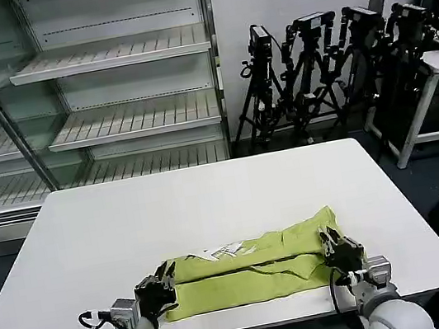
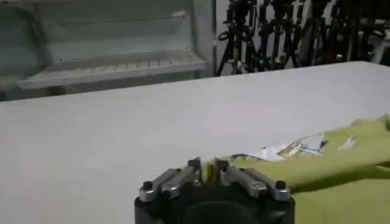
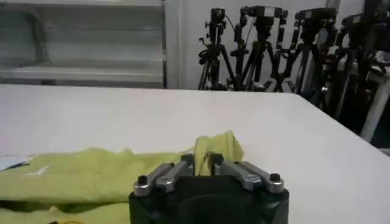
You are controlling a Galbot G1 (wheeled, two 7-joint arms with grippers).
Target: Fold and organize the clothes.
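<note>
— Both pincers first: our left gripper (image 1: 164, 280) is open near the T-shirt (image 1: 249, 272) at its lower-left corner, and our right gripper (image 1: 332, 244) is open near the right end.

— Progress?

— We judge it partway: the shirt lies as 1 long folded band, low and center on the table (image 1: 208, 199). At least 1 more fold, plus tidying, remains.

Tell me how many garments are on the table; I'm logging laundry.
1: a lime-green T-shirt, partly folded near the white table's front edge, lying between the left gripper and right gripper.
</note>
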